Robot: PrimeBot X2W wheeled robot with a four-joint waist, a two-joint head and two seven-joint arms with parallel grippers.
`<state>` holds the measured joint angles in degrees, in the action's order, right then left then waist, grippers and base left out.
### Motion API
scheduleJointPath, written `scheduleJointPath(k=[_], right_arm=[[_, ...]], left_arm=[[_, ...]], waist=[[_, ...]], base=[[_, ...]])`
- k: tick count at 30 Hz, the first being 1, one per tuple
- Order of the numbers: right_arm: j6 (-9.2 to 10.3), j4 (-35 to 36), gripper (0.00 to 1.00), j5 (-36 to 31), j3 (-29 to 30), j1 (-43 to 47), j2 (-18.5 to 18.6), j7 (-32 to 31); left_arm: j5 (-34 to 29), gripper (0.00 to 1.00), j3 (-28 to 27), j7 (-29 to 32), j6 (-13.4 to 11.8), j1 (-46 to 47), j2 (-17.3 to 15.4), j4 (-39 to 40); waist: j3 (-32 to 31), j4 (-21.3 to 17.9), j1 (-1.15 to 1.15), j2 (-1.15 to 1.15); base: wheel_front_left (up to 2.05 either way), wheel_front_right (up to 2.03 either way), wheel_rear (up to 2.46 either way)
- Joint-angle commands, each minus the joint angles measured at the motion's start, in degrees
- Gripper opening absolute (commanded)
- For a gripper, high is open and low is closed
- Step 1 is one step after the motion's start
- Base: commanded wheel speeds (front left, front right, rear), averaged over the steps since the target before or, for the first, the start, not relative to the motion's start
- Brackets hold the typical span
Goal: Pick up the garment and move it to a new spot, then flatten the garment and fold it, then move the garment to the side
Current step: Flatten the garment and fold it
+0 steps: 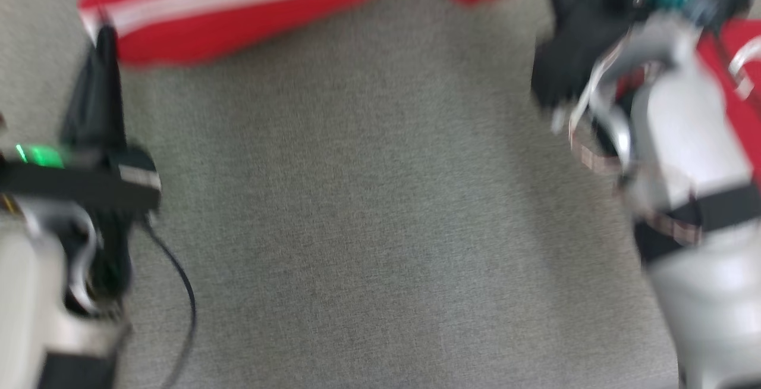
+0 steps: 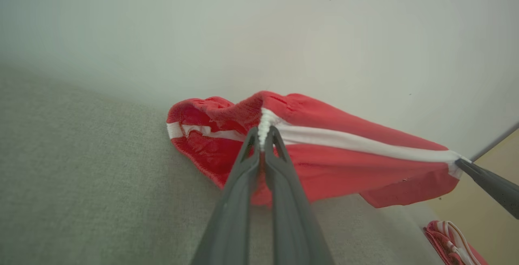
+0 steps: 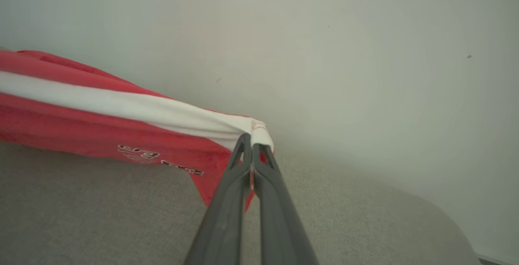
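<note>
Left pincer (image 2: pixel 263 133) clamped on gathered waistband end of garment (image 2: pixel 332 163); right pincer (image 3: pixel 251 141) clamped on opposite stripe end. Garment stretched between them, long axis pincer to pincer, along far edge of grey upholstered surface (image 2: pixel 81 184). Likely next: lower both evenly.

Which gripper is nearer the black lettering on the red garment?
Right. The right gripper pinches the garment beside the lettering; the left gripper pinches its far end.

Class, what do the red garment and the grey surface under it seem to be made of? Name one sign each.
Garment: likely thin knit sports fabric, matte; it drapes and shows fine mesh texture. Surface: probably woven upholstery cloth, matte, with speckled weave.
</note>
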<state>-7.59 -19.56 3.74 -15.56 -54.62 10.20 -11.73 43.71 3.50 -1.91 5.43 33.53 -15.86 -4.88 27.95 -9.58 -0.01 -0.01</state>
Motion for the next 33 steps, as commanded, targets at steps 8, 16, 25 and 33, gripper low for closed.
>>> scheduleJointPath(k=[8,16,25,33], right_arm=[[0.24,16.94,0.0,8.49,0.68,21.32,5.27,-19.25],[0.25,29.63,0.0,11.78,2.49,36.96,8.6,-34.12],[0.25,37.55,0.0,17.72,3.32,49.97,12.26,-49.51],[0.25,40.83,0.0,18.69,8.36,58.32,10.29,-56.38]], left_arm=[[1.06,0.0,1.12,-1.95,-1.8,-16.46,3.34,0.21],[0.87,0.0,2.28,-2.41,-2.2,-25.84,3.71,-2.25],[-0.58,0.0,4.04,-0.64,-3.01,-34.83,1.65,-1.56],[-1.26,0.0,5.33,2.5,-4.5,-42.54,-0.61,1.56]], waist=[[-11.79,0.31,0.01,0.01],[-16.98,0.55,0.01,0.01],[-21.1,0.29,0.01,0.01],[-22.25,0.5,0.01,0.01]], base=[[0.0,0.0,0.0],[0.0,0.0,0.0],[0.0,0.0,0.0],[0.0,0.0,0.0]])
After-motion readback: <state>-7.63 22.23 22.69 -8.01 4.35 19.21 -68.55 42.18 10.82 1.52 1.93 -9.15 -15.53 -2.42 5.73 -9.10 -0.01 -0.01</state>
